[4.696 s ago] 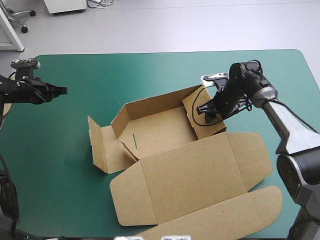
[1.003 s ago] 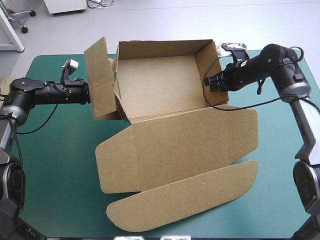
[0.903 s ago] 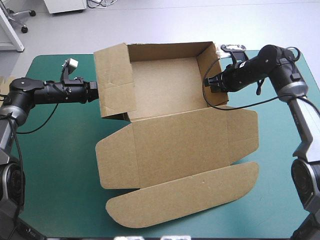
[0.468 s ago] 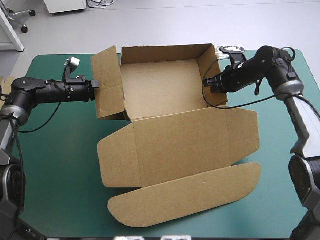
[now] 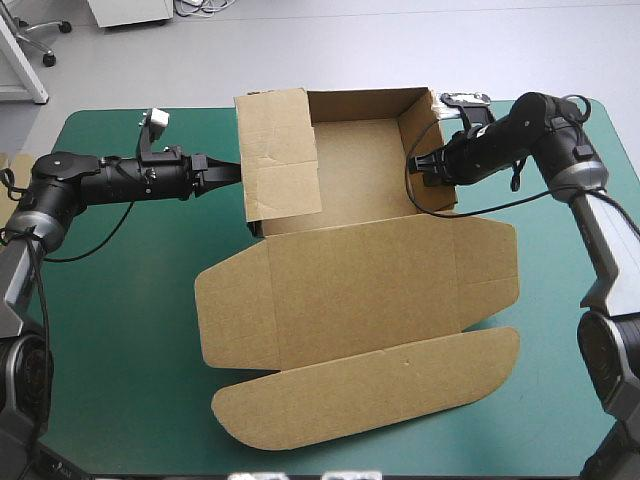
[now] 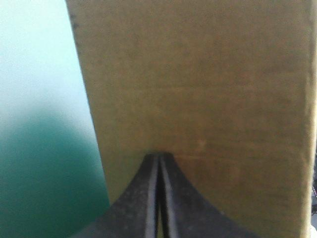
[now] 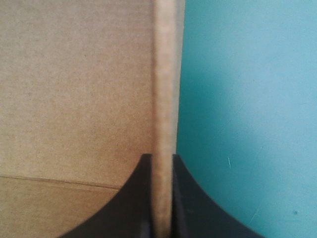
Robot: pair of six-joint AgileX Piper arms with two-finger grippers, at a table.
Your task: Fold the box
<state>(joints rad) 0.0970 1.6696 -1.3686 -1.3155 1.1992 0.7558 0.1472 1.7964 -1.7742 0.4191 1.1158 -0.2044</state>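
My right gripper (image 5: 416, 165) pinches the right wall of the brown cardboard box (image 5: 360, 290); my left gripper (image 5: 234, 170), pressed together, touches its left flap; its lid stretches lengthwise toward me.

The black jaws stand all but shut, pinching a wall of the box (image 7: 74, 89) between them. The wall's pale edge (image 7: 166, 74) runs straight ahead from them. On one side is brown board with a crease (image 7: 59, 181). On the other is the teal-green tabletop (image 7: 247, 99).
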